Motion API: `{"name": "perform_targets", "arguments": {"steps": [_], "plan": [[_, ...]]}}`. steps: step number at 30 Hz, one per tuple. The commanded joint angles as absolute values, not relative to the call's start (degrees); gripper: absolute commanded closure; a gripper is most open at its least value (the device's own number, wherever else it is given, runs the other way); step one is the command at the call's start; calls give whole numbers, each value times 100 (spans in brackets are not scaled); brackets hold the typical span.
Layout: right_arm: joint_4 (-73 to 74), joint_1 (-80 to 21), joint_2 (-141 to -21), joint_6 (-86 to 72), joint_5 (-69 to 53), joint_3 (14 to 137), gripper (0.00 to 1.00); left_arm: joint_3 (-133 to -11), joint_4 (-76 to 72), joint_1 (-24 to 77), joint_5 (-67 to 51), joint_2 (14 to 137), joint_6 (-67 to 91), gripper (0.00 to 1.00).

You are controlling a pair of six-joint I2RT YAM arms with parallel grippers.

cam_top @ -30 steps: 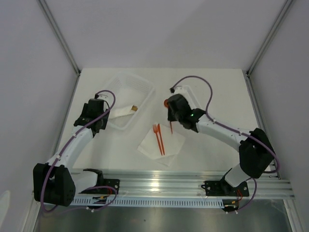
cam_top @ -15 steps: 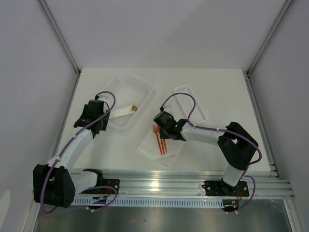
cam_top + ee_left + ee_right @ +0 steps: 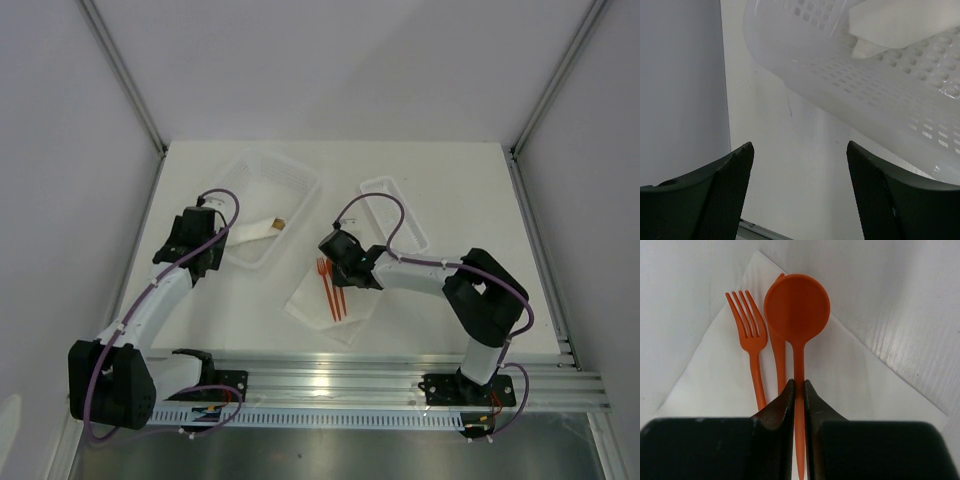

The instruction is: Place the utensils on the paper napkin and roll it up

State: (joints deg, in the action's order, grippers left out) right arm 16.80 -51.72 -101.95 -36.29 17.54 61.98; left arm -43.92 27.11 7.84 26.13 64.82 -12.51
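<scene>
Got the spoon [image 3: 796,310] clamped by its handle in the shut right gripper [image 3: 799,390], with the round bowl aimed away over the paper napkin [image 3: 850,375]. Can't tell from the wrist view if it's resting on the paper or just above it. Can make out the fork [image 3: 747,325] lying flat on the napkin just left of the spoon. Only catching a sliver of the knife [image 3: 777,347] between the two, mostly hidden behind the spoon's bowl and neck. Losing the near ends of the fork and knife handles behind the black fingers.

From the top view, barely able to separate the pieces: just thin orange lines on a white sheet sitting corner-on between the arms.

Over on the left, seeing the left gripper [image 3: 799,147] spread wide on nothing, above bare table [image 3: 805,190] beside a perforated white basket [image 3: 880,100]. Spotting a white paper roll [image 3: 900,25] inside, cut off at the frame edge there.
</scene>
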Motion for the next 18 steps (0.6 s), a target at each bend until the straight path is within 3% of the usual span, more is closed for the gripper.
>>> {"name": "perform_targets", "arguments": {"steps": [1, 18], "plan": [[1494, -5168, -10353, -3674, 1802, 6275, 100, -4377, 2566, 747, 2540, 6434, -1239, 21], [1512, -5168, -10468, -3604, 1705, 6425, 100, -4395, 2558, 747, 2540, 6469, -1248, 21]]}}
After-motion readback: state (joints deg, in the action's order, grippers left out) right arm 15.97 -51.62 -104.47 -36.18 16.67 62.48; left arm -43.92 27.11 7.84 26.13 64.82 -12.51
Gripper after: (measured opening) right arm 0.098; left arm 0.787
